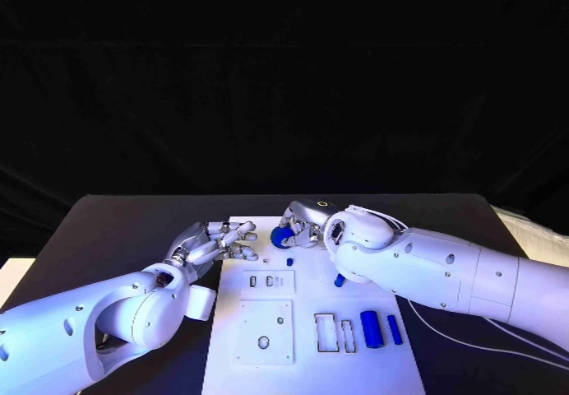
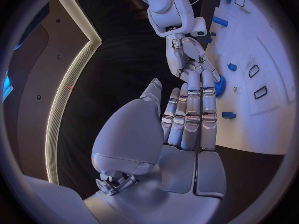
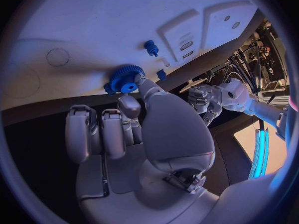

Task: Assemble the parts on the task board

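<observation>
Blue gear (image 3: 126, 78) sits at the far end of the task board (image 1: 311, 362), pinched at its rim by the right hand (image 1: 303, 228). In the right wrist view the thumb and one fingertip close on the toothed edge, gear flat-face toward the board; the other fingers stay curled beside it. Whether the gear already sits on a peg cannot be told.

Step in hand, as judged: seating the gear at its place on the board. To do it well: keep the bore square to the board, lower without tilting, loosen the pinch only once the gear rests flat. A small blue peg (image 3: 151, 48) stands just beside the gear; avoid knocking it.

Left hand (image 1: 222, 243) hovers at the board's left far edge, fingers extended and spread, holding nothing; fingertips come close to the right hand's in the left wrist view. It looks idle, clear of the board.

Near end of the board: two blue bars (image 1: 381, 328) lie loose beside rectangular slots (image 1: 333, 332).
</observation>
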`<state>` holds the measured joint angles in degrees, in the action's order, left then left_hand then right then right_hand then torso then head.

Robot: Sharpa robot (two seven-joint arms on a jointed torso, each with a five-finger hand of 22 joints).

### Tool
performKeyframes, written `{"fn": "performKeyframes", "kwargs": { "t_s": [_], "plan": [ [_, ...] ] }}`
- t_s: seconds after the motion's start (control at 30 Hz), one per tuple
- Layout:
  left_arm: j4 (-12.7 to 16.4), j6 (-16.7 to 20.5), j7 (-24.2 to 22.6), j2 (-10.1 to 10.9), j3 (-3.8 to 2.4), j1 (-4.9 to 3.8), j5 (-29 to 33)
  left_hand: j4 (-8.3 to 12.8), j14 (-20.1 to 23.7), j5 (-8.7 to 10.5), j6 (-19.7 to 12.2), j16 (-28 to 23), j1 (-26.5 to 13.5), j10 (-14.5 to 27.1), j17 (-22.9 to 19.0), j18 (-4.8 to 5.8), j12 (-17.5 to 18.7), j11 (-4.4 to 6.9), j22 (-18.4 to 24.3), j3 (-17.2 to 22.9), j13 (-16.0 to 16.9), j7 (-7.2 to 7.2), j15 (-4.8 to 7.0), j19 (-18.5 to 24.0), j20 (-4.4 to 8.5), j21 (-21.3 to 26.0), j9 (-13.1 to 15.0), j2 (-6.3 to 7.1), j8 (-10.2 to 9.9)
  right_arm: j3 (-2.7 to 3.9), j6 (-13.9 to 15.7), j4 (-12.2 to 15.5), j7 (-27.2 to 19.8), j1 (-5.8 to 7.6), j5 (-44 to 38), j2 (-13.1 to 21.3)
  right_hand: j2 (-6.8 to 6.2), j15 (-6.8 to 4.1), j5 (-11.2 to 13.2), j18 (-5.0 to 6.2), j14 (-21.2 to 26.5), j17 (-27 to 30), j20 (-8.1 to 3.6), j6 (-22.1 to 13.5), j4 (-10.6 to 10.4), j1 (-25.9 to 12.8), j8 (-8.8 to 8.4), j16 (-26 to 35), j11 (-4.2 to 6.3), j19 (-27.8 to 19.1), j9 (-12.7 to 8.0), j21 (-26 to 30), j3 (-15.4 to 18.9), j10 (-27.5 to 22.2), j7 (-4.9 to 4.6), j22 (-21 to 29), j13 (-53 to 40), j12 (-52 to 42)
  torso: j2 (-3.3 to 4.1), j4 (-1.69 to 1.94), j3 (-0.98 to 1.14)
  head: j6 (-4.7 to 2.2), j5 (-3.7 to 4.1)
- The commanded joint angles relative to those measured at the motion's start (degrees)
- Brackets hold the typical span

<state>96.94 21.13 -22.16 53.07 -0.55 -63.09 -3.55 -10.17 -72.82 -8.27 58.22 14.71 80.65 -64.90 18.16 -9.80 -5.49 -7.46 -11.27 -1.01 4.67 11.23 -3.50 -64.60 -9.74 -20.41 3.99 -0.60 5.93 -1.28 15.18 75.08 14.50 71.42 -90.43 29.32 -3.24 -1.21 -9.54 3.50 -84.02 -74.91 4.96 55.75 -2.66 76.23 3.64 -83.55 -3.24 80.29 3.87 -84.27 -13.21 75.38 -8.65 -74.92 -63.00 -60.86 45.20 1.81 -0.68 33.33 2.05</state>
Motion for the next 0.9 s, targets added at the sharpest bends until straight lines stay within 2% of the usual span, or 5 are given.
{"fn": "performKeyframes", "kwargs": {
  "t_s": [0.03, 0.13, 0.27, 0.6, 0.9],
  "plan": [
    [0.2, -1.2, -0.6, -0.1, -0.06, -0.07, 0.2, 0.3, 0.1, 0.19, 0.0, 0.1, 0.3, 0.1, 0.1, -0.41, 0.3, -0.17, -0.1, 0.1, 0.1, 0.14, -0.29, 0.0, 0.09, -0.3, 0.0, -0.28, -0.4, -0.01, -0.4, -0.4, 0.0, -0.06, -1.0, -0.1, -1.42, 0.59, 0.1, -0.20, -3.4, -1.2, 0.54, -2.6, -0.2, -0.7, -0.28, 0.3, -0.47, -0.2, -0.3, 0.2, 1.2, -0.1, -0.35, 0.0, 0.1, 0.3, -0.01, -0.04, -0.03, 0.04, -0.07],
    [0.2, -1.2, -0.6, -0.2, -0.06, -0.07, 0.2, 0.3, 0.1, 0.19, 0.0, 0.1, 0.3, 0.1, 0.1, -0.41, 0.3, -0.17, -0.1, 0.1, 0.1, 0.14, -0.29, 0.0, 0.09, -0.3, 0.0, -0.28, -0.4, -0.02, -0.4, -0.4, -0.2, -0.06, -0.9, 0.0, -2.25, 0.89, 0.0, -0.14, -3.3, -1.2, 0.89, -9.3, -1.2, -2.2, -0.50, 0.3, -0.78, -0.4, -0.6, 0.3, 3.0, -0.6, -0.62, 0.2, 0.5, 0.8, -0.02, -0.03, -0.01, 0.10, -0.07],
    [0.2, -1.2, -0.5, -0.1, -0.06, -0.07, 0.2, 0.3, 0.1, 0.19, 0.0, 0.1, 0.3, 0.1, 0.1, -0.41, 0.3, -0.17, -0.1, 0.1, 0.1, 0.14, -0.29, 0.0, 0.09, -0.3, 0.0, -0.28, -0.4, -0.03, 1.0, 0.2, -0.4, -0.07, -0.8, 0.5, -2.46, 1.04, -0.2, -0.12, -3.3, -1.1, 1.07, -11.7, -1.9, -2.7, -0.51, 0.3, -0.96, -0.4, -0.6, 0.4, 4.3, -0.8, -0.81, 0.3, 0.6, 0.8, 0.00, -0.03, -0.01, 0.06, -0.09],
    [0.1, -1.2, -0.5, 0.2, -0.05, -0.07, 0.3, 0.3, 0.1, 0.19, 0.0, 0.1, 0.3, 0.1, 0.1, -0.41, 0.3, -0.17, -0.1, 0.1, 0.1, 0.14, -0.29, 0.0, 0.09, -0.3, 0.0, -0.28, -0.4, 0.38, 6.5, 7.3, -1.6, 0.06, 2.6, 8.3, -1.54, 1.04, -2.7, -0.14, -3.3, -1.2, 1.21, -4.3, -2.7, -1.7, 0.73, 0.3, -0.86, -0.2, 0.2, 0.3, 5.8, -0.3, -0.66, 0.0, -0.4, -0.3, -0.11, -0.39, 0.10, -0.07, -0.13],
    [0.3, -1.3, -0.5, 0.5, -0.05, -0.07, 0.3, 0.3, 0.1, 0.19, 0.0, 0.1, 0.3, 0.1, 0.1, -0.41, 0.3, -0.17, -0.1, 0.1, 0.1, 0.14, -0.29, 0.0, 0.09, -0.3, 0.0, -0.28, -0.4, 0.77, 6.4, 11.9, -5.7, 0.82, 10.6, 19.5, -1.02, 0.76, -3.7, -0.21, -3.4, -1.5, 0.97, -2.6, -2.8, -0.7, 0.99, 0.2, -0.51, 0.0, 0.3, 0.1, 6.3, 0.4, -0.30, -0.3, -1.3, -1.3, -0.40, -1.47, 0.52, -0.12, -0.05]
  ]
}}
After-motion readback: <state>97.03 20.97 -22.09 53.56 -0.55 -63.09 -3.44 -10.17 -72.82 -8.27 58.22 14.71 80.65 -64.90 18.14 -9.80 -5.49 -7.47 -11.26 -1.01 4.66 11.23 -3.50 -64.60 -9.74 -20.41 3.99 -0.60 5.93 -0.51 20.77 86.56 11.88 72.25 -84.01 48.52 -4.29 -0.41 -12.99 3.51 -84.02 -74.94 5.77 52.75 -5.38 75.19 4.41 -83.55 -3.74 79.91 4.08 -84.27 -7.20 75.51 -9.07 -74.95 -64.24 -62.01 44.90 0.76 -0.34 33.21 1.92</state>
